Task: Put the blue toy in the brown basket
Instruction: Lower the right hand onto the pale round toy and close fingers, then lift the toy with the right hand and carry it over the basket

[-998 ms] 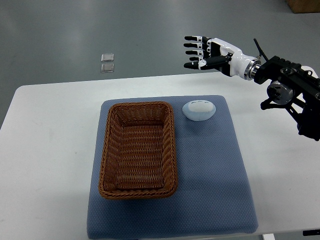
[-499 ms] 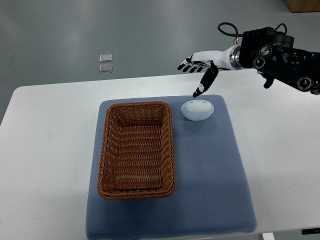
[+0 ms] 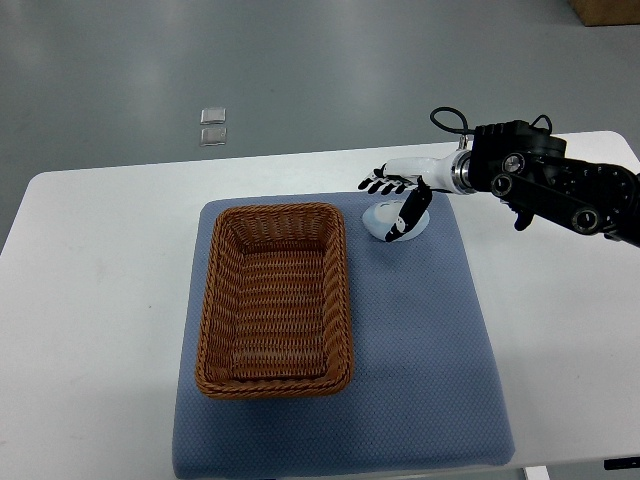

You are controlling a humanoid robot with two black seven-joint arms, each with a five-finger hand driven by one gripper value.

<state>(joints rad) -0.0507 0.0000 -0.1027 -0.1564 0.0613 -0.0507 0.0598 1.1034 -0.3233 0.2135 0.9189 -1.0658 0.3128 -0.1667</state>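
The pale blue egg-shaped toy lies on the blue mat, just right of the brown wicker basket. My right hand comes in from the right and hovers low over the toy, covering part of it. Its fingers reach past the toy's far side and the thumb hangs down on the near side. The fingers are spread and do not close on the toy. The basket holds nothing. The left arm is out of the picture.
The mat lies on a white table. Two small clear squares lie on the grey floor beyond the table's far edge. A cardboard box corner shows at the top right.
My right hand has turned palm down, dropped and come nearer, from above the table's far edge to right over the toy. Toy and basket have not moved.
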